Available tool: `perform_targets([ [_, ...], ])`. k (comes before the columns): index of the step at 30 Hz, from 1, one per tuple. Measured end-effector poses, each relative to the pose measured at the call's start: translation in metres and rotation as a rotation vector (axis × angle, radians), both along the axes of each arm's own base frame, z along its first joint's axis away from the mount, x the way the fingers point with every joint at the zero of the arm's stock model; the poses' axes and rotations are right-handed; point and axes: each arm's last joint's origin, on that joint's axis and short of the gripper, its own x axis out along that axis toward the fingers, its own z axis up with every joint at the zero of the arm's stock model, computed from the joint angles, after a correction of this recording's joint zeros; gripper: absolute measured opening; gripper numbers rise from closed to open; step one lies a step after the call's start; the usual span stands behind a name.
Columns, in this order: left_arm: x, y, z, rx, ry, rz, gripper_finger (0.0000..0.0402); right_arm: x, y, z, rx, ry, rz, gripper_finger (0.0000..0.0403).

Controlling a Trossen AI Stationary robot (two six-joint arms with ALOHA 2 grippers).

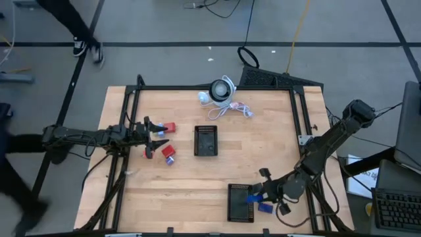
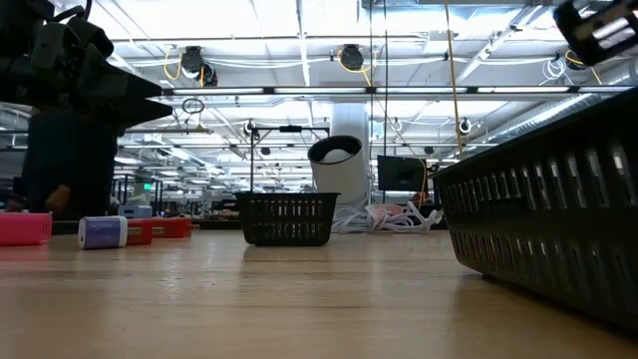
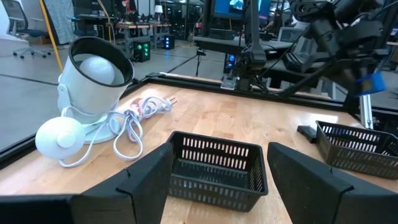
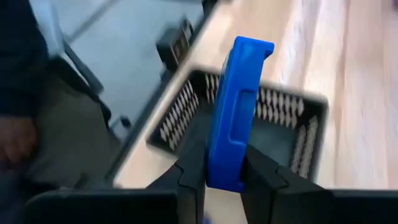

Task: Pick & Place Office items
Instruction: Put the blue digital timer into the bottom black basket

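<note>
My right gripper (image 1: 255, 193) is shut on a blue office item (image 4: 233, 112) and holds it over the right rim of the near black tray (image 1: 240, 203). A second blue piece (image 1: 265, 208) lies on the table beside that tray. At the table's left, my left gripper (image 1: 158, 135) stands open and level with nothing between its fingers. It points at the centre black tray (image 3: 214, 168). Around it, red pieces (image 1: 170, 128) (image 1: 149, 153) and small blue ones (image 1: 170, 155) lie flat on the wood. My right gripper pinches the blue piece's lower end (image 4: 225, 177) between its two fingers (image 4: 194, 171). The fingers slant downward from the table's right side. The piece stands out past the fingertips, edge-on and lifted clear above the near tray.
A white round device (image 1: 220, 91) with a coiled cable (image 1: 238, 108) sits at the far edge. A dark frame (image 1: 135, 99) runs round the table. A person's legs (image 1: 79, 29) show beyond the far left corner. Bare wood lies between the two trays.
</note>
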Motion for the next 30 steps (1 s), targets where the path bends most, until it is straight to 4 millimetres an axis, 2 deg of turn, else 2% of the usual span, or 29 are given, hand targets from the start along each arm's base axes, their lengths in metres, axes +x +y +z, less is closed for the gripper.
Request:
perform_targets([
  [5,0.000,0.000,0.000,0.000,0.000,0.000,0.0267,0.016,0.003,-0.008,-0.007,-0.036,-0.015,0.0055],
  [11,0.000,0.000,0.000,0.000,0.000,0.000,0.0267,0.046,0.004,0.001,0.027,0.071,-0.072,0.0055],
  [16,0.000,0.000,0.000,0.000,-0.001,0.000,0.0267,0.065,-0.001,-0.007,-0.050,0.216,-0.099,0.0055],
  [21,0.000,0.000,0.000,0.000,-0.001,0.000,0.0267,0.071,-0.009,-0.027,-0.122,0.343,-0.157,0.0055],
  [26,0.000,0.000,0.000,0.000,-0.001,0.000,0.0267,0.077,-0.013,-0.038,-0.116,0.401,-0.149,0.0056],
  [30,0.000,0.000,0.000,0.000,0.000,0.000,0.0267,0.078,-0.014,-0.040,-0.101,0.423,-0.130,0.0073],
])
